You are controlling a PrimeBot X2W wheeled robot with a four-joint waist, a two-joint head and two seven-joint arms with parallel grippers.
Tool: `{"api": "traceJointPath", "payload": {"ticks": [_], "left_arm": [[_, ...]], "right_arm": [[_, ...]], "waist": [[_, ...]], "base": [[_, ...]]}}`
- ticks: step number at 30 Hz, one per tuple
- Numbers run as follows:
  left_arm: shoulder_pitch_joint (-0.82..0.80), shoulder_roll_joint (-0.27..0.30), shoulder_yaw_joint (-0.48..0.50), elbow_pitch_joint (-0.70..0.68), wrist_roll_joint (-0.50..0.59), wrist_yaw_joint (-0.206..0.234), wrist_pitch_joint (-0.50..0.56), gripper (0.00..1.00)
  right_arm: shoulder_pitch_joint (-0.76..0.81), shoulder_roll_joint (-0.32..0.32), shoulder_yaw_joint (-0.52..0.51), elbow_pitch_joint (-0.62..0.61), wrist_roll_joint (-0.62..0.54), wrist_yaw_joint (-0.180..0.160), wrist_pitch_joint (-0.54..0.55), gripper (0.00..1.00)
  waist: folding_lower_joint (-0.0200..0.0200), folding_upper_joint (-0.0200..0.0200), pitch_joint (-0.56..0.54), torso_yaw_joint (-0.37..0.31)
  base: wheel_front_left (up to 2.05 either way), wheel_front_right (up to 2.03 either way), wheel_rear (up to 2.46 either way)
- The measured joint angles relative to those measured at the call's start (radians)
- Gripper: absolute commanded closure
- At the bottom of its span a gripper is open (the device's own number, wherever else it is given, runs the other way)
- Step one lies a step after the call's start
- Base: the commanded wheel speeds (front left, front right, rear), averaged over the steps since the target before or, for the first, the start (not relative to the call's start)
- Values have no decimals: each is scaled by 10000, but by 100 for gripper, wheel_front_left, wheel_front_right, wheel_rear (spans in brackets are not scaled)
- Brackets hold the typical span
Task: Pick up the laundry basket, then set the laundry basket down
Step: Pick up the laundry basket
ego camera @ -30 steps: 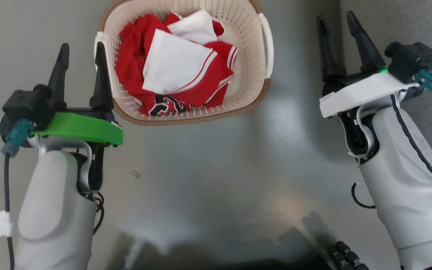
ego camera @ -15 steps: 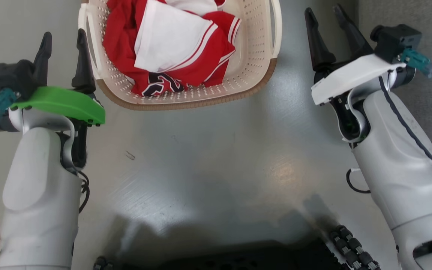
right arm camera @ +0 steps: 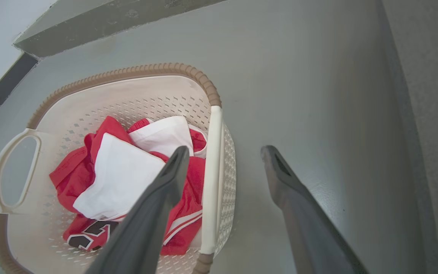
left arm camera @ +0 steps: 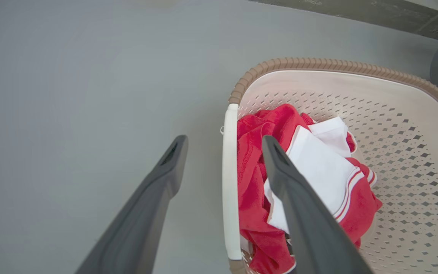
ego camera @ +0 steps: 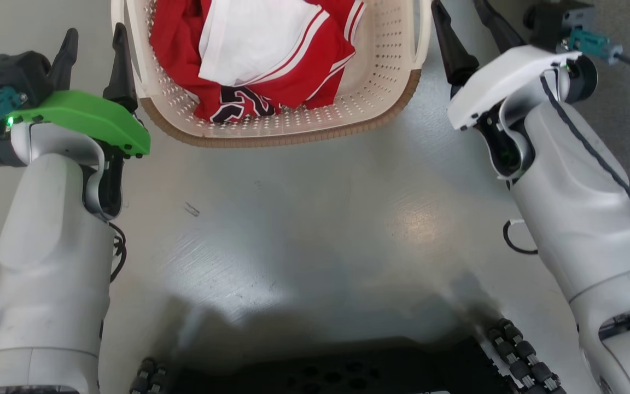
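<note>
Left gripper (ego camera: 94, 35), fingers spread: I am holding it astride the left handle (left arm camera: 229, 182) of the laundry basket (ego camera: 380, 93). Right gripper (right arm camera: 224, 150), fingers spread: I am holding it astride the basket's right handle (right arm camera: 210, 179). Grey floor (ego camera: 315, 208): bearing the basket, which is sitting between both grippers. Red-and-white clothing (ego camera: 271, 54): lying heaped inside the basket.

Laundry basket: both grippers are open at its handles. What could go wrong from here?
1. The left gripper straddles the left handle with its inner finger over the red and white clothes; closing may pinch fabric too.
2. The right gripper straddles the thin right handle; an uneven lift could tilt the laundry basket and spill the load.
</note>
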State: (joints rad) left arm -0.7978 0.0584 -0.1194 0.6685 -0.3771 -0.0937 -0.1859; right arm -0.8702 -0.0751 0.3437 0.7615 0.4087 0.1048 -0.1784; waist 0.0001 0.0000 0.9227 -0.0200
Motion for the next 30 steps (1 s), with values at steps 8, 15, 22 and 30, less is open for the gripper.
{"api": "traceJointPath", "payload": {"ticks": [8, 15, 22, 30], "left_arm": [[-729, -15, -125, 828, -15, -88, 226, 0], [-1310, -17, -155, 1409, -167, -117, 370, 0], [-1899, -48, -272, 1973, -171, -203, 479, 0], [-2167, -109, -437, 2638, -251, -219, 500, 0]], "right_arm": [[-824, 40, 153, 658, 221, 8, 278, 0], [-1292, 50, 274, 1206, 431, 90, 401, 0], [-1636, 82, 573, 1517, 970, 96, 489, 0], [-1821, 77, 907, 1891, 1540, 96, 487, 0]], "waist": [[0, 0, 363, 76], [0, 0, 736, 86], [0, 0, 1075, 79], [-1, 0, 1236, 146]], "base": [[0, 0, 0], [0, 0, 0], [0, 0, 0], [0, 0, 0]]}}
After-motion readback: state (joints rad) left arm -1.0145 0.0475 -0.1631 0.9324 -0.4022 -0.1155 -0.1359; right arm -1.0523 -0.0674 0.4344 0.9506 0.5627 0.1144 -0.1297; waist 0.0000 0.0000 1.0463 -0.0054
